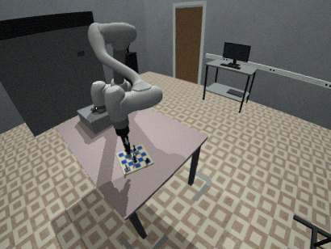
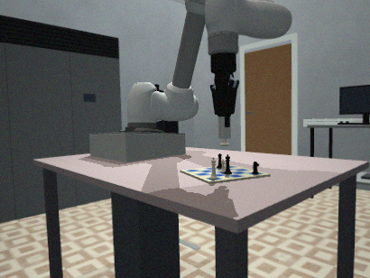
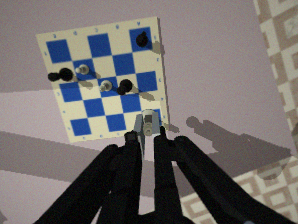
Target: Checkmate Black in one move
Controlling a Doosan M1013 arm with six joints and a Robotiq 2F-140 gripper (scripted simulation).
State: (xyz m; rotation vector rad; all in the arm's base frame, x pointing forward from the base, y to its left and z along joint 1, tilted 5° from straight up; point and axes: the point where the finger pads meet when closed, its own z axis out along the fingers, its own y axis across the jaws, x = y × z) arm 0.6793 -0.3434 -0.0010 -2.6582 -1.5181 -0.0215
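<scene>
High above the pink table [image 2: 289, 189], the hand [image 2: 224, 118] hangs clenched on a white chess piece [image 2: 224, 134], which dangles clear of the board below its fingertips; its exact type cannot be told. From the wrist view the same white piece [image 3: 148, 124] shows between the two dark fingers, hovering over the chessboard's [image 3: 150, 32] edge at about 5 o'clock from the board's middle. On the blue-and-cream board stand three black pieces: one [image 3: 143, 39] in the corner square at 1 o'clock, one [image 3: 125, 87] just right of centre, and one [image 3: 65, 74] at 9 o'clock near the left edge. Two small white pieces stay on the board, one [image 3: 83, 69] just beside the left black piece, at its 3 o'clock, and one [image 3: 105, 86] just beside the central black piece, at its 9 o'clock. In the exterior view a tall white piece [image 2: 214, 169] and black pieces [image 2: 227, 165] stand upright on the board. The arm's grey base block [image 2: 135, 146] sits on the table well apart from the board.
</scene>
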